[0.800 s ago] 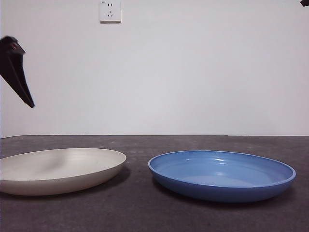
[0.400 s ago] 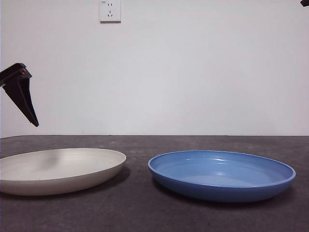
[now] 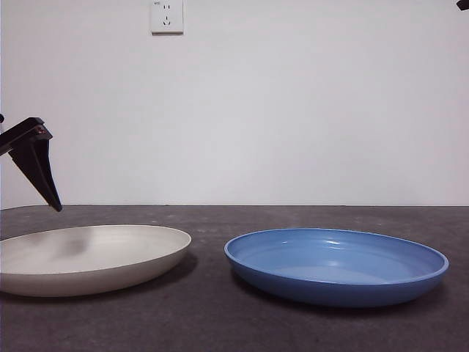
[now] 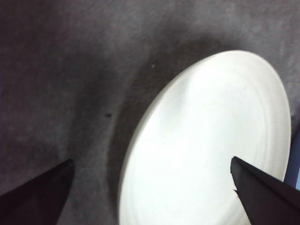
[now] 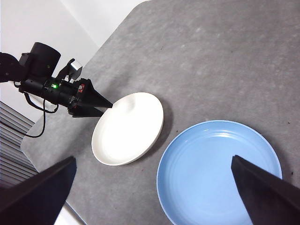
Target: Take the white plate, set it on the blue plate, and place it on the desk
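The white plate [image 3: 88, 257] lies on the desk [image 3: 212, 323] at the left, and the blue plate [image 3: 337, 264] lies beside it at the right, a small gap apart. My left gripper [image 3: 40, 172] hangs open and empty above the white plate's left part, not touching it. In the left wrist view its jaws [image 4: 151, 161] stand wide apart over the white plate [image 4: 206, 154]. My right gripper [image 5: 153, 159] is open and empty, high above both plates. The right wrist view shows the white plate [image 5: 127, 128], the blue plate [image 5: 219, 171] and the left gripper [image 5: 93, 103] at the white plate's rim.
A white wall with a socket [image 3: 167, 16] stands behind the desk. The right arm shows only as a black tip [image 3: 462, 4] at the top right corner. The desk's edge [image 5: 56, 183] runs close to the white plate, on the left arm's side.
My left gripper has come down and slightly rightward toward the white plate. The plates and the right arm have not moved.
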You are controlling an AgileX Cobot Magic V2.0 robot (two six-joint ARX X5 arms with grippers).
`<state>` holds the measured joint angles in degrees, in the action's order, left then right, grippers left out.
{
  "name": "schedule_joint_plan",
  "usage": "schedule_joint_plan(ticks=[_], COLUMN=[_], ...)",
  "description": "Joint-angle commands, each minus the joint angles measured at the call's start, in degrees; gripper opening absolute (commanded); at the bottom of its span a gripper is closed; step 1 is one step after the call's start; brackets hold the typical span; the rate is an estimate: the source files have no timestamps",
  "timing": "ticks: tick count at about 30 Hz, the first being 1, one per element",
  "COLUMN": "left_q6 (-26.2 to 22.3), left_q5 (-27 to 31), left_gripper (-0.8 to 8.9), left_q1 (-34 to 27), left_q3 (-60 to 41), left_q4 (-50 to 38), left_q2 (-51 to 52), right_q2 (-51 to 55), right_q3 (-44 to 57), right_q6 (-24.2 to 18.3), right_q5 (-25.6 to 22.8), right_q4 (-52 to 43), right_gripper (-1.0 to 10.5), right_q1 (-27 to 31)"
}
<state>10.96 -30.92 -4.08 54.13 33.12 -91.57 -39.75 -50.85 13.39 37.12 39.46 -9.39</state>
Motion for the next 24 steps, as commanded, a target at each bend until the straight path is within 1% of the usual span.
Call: schedule_joint_plan(ticks=[1, 5, 8, 11, 12, 16, 18, 19, 24], left_q6=[-1.0, -1.0, -1.0, -1.0, -1.0, -1.0, -1.2, -1.3, -1.3], left_q5=[-0.6, -0.5, -0.5, -0.5, -0.5, -0.4, -0.1, 0.6, 2.6], left_gripper=[4.86, 4.82, 4.32, 4.24, 4.07, 2.47, 1.94, 1.76, 1.76], left_q1=[0.0, 0.0, 0.0, 0.0, 0.0, 0.0, 0.0, 0.0, 0.0], left_q3=[1.0, 1.0, 1.0, 1.0, 1.0, 1.0, 1.0, 1.0, 1.0], left_q4=[-0.6, -0.6, -0.6, -1.0, -1.0, -1.0, -1.0, -1.0, -0.6], left_q2=[-1.2, -2.3, -3.2, -3.4, -3.4, -3.4, -3.4, -3.5, -4.7], right_q2=[-0.3, -0.3, -0.3, -0.3, -0.3, -0.3, -0.3, -0.3, -0.3], right_q3=[-1.0, -1.0, -1.0, -1.0, -1.0, -1.0, -1.0, -1.0, -1.0], right_q6=[-0.8, -0.8, -0.8, -0.8, -0.8, -0.8, -0.8, -0.8, -0.8], right_q5=[-0.1, -0.1, -0.1, -0.1, -0.1, -0.1, -0.1, -0.1, -0.1], right_q4=[-0.4, -0.4, -0.4, -0.4, -0.4, -0.4, -0.4, -0.4, -0.4], right_gripper=[6.7, 6.7, 6.7, 6.7, 6.7, 6.7, 6.7, 6.7, 6.7], right_q1=[-0.2, -0.2, -0.2, -0.2, -0.2, -0.2, -0.2, -0.2, -0.2])
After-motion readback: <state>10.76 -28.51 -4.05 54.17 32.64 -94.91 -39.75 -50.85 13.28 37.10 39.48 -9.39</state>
